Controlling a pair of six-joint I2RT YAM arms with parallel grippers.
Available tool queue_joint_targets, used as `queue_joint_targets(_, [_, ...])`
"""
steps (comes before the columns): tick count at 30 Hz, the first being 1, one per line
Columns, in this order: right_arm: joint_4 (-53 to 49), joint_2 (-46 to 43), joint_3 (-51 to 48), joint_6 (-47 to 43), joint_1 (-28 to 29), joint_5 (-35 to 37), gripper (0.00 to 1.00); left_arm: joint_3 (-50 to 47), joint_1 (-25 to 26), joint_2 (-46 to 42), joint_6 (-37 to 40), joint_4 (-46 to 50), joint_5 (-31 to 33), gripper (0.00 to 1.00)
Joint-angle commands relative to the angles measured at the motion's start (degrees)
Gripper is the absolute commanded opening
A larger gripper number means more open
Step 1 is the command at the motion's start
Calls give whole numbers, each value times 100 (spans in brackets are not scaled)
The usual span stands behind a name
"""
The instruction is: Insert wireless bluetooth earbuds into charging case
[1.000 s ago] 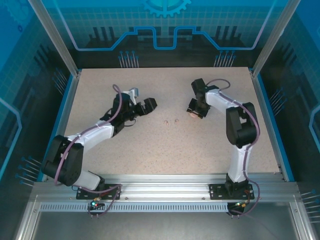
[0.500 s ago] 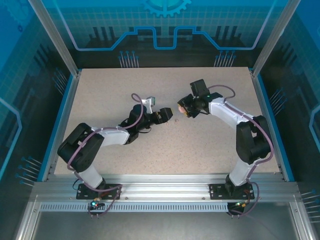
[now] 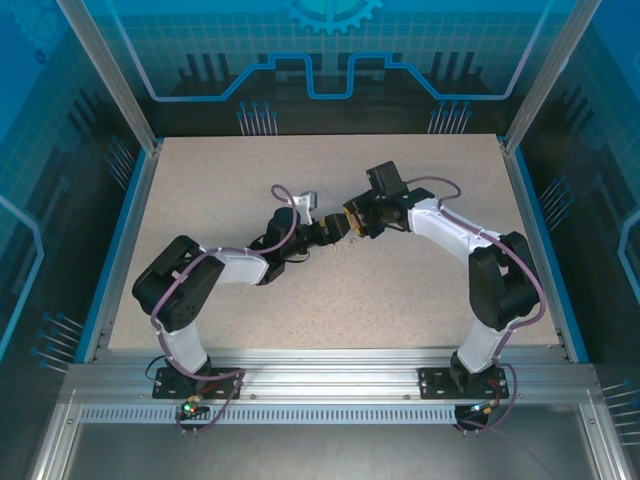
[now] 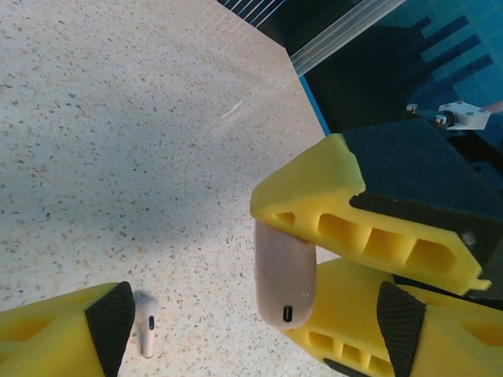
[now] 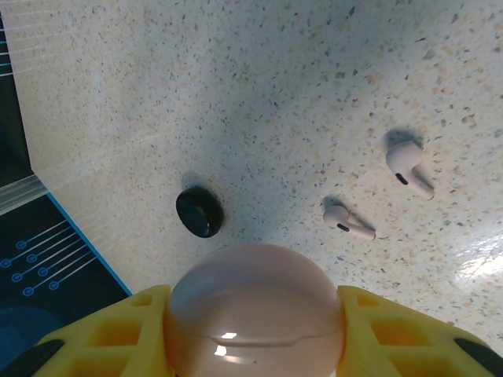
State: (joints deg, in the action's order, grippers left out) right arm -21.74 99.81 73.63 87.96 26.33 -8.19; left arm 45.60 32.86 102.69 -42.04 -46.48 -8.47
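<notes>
My right gripper (image 5: pixel 256 334) is shut on a round pale pink charging case (image 5: pixel 255 294), lid closed, and holds it above the table. In the top view this gripper (image 3: pixel 357 221) meets my left gripper (image 3: pixel 333 232) at the table's middle. Seen from the left wrist, the case (image 4: pixel 284 275) is edge-on, its port facing the camera, clamped by the right arm's yellow fingers (image 4: pixel 346 212). My left gripper (image 4: pixel 255 334) stands open around that spot. Two pale pink earbuds (image 5: pixel 409 167) (image 5: pixel 350 221) lie on the table below; one earbud (image 4: pixel 145 323) rests beside my left finger. One black earbud is in view.
A small round black earbud (image 5: pixel 199 213) sits on the speckled table (image 3: pixel 200 180) near its blue edge strip (image 5: pixel 78 243). Aluminium posts and blue panels enclose the table on all sides.
Both arms have swung in toward the middle. The right gripper brought the pink case left, the left gripper reached right, and they now meet above the pink earbuds.
</notes>
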Motion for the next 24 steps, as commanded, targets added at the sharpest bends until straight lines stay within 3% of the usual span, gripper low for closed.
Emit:
queue_joint_targets(1, [91,-75,213,164,109,-7,37,184,46,116,38,-315,-50,79])
queue_joint_targets(18, [230,-120,108,217,180,-69,37,410,46,320,93,-349,-58,57])
queue_joint_targets(24, [263,-111,91,239,191,-77,37,429,52,393,43,-436,-41,45])
